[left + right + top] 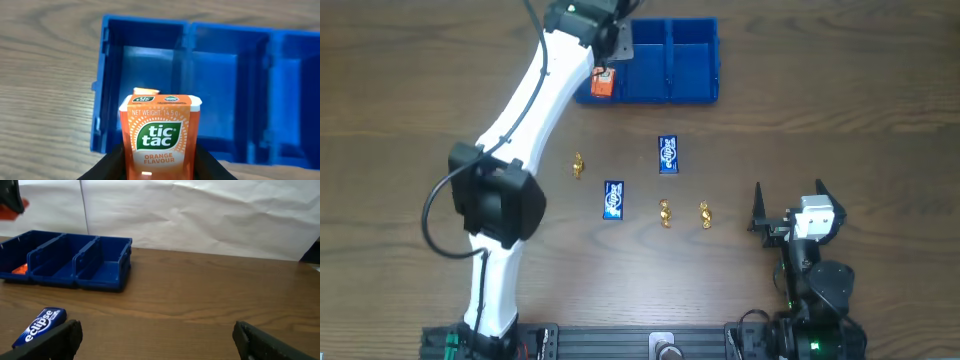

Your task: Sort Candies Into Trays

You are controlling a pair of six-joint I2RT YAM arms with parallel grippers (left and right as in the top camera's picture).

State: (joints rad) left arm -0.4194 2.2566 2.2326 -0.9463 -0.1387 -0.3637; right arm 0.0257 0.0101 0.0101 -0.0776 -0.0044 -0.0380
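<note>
Left gripper: closed on an orange candy box, which is clamped upright between the two fingers.
- The box is held lifted at the end compartment of the blue tray, by that compartment's outer corner. It hangs over the compartment.
- In the top view the held box is seen at the left corner of the tray.

Tray: three compartments in a row.
- A second orange item is seen lying in the end compartment; its upper edge is also visible behind the held box.

Left on the wooden table, all apart from the tray:
- upper blue pack;
- lower blue pack;
- first gold candy, to the left of the packs in the top view;
- second gold candy and third gold candy, near each other beside the lower pack.

Right gripper: fingers spread wide, nothing held. It is positioned near its base, well apart from the tray. A blue pack is seen close to one of its fingers.
</note>
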